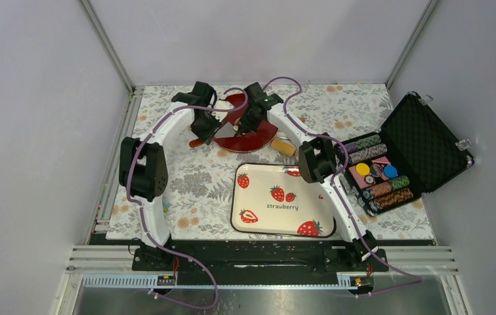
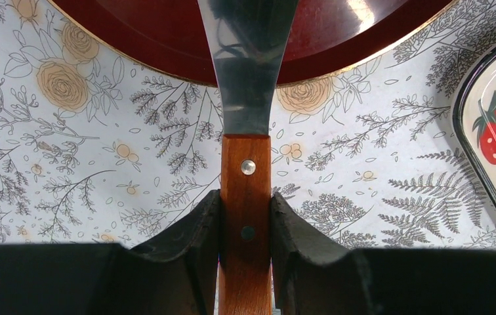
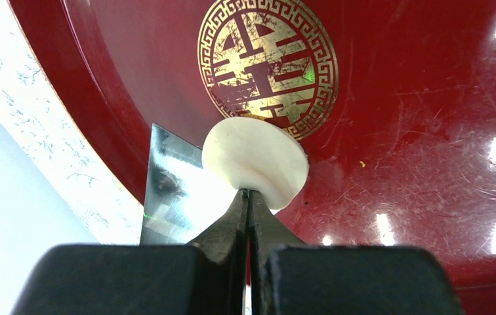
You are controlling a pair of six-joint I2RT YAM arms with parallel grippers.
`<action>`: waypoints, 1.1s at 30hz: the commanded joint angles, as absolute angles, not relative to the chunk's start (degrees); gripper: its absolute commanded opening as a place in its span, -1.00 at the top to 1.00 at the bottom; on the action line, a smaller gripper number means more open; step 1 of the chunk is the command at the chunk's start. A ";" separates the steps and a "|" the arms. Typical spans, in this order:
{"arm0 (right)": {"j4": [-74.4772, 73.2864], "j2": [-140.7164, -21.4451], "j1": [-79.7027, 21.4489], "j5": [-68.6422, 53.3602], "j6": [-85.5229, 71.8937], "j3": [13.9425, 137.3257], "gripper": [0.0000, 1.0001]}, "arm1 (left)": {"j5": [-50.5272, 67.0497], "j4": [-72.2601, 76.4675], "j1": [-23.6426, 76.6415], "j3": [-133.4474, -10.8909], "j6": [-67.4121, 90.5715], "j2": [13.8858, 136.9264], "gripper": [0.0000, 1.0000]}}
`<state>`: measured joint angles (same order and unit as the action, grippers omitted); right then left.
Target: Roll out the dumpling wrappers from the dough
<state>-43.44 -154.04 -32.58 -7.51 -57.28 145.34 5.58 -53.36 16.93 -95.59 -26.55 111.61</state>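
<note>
A small round pale dumpling wrapper point(image 3: 255, 157) hangs over the red plate point(image 3: 403, 131), pinched at its near edge by my right gripper point(image 3: 248, 194), which is shut on it. The wrapper's left part lies over the tip of a metal scraper blade point(image 3: 170, 197). My left gripper point(image 2: 246, 207) is shut on the scraper's wooden handle point(image 2: 246, 177); its blade point(image 2: 248, 65) reaches over the plate's rim point(image 2: 134, 46). In the top view only the right point(image 1: 252, 119) gripper is over the red plate point(image 1: 258, 139); the wrapper is hidden there.
A tan wooden cylinder point(image 1: 285, 147) lies right of the plate. A white strawberry tray point(image 1: 283, 200) sits in front, its corner in the left wrist view point(image 2: 495, 79). An open black case of poker chips point(image 1: 399, 157) stands at the right. A floral cloth point(image 1: 193, 190) covers the table.
</note>
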 commanded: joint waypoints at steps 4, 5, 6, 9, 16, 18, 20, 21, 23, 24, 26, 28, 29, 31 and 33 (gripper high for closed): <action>-43.74 -153.25 -32.83 -9.17 -56.30 146.43 1.00 | 2.84 -53.82 17.18 -98.40 -27.57 111.97 1.00; -43.69 -153.20 -32.79 -9.52 -56.20 146.47 1.00 | 2.23 -53.92 17.22 -98.36 -27.66 111.85 1.00; -43.53 -153.12 -32.78 -10.35 -56.11 146.52 1.00 | 1.34 -54.04 17.23 -98.23 -27.88 111.55 1.00; -43.20 -152.42 -32.76 -13.06 -56.03 145.96 1.00 | -1.39 -54.26 17.23 -97.96 -28.10 110.06 1.00; -42.10 -147.60 -32.78 -14.93 -54.42 141.06 1.00 | -6.41 -54.14 17.22 -96.83 -27.09 104.60 1.00; -42.09 -145.33 -32.77 -14.78 -53.22 139.17 1.00 | -7.31 -53.36 17.23 -95.22 -26.60 102.56 1.00; -42.02 -142.97 -32.74 -14.53 -52.14 137.21 1.00 | -8.15 -50.99 17.07 -92.28 -25.25 100.02 1.00; -42.08 -141.83 -32.78 -14.40 -51.65 136.45 1.00 | -7.52 -49.53 16.97 -90.41 -24.64 98.43 1.00; -42.15 -139.67 -32.72 -14.27 -50.33 135.30 1.00 | -4.70 -46.24 16.26 -86.46 -22.85 95.27 1.00; -42.14 -138.44 -32.68 -14.15 -49.71 134.53 1.00 | -2.61 -44.31 15.77 -84.25 -21.80 93.70 1.00; -43.08 -135.82 -32.70 -13.58 -48.11 133.40 1.00 | 1.70 -40.86 14.55 -80.06 -19.03 90.37 1.00; -44.31 -132.91 -32.64 -12.96 -46.01 132.18 0.98 | 4.68 -37.34 13.55 -75.73 -16.14 86.88 1.00; -44.68 -131.27 -32.67 -12.66 -44.74 131.03 0.94 | 5.97 -35.76 13.23 -73.52 -14.84 85.14 1.00; -45.07 -126.46 -32.61 -11.84 -42.72 127.76 0.83 | 8.31 -32.25 12.57 -69.53 -11.34 80.96 1.00; -45.09 -121.46 -32.47 -10.70 -40.90 123.16 0.74 | 9.73 -28.89 12.22 -65.19 -8.20 77.15 1.00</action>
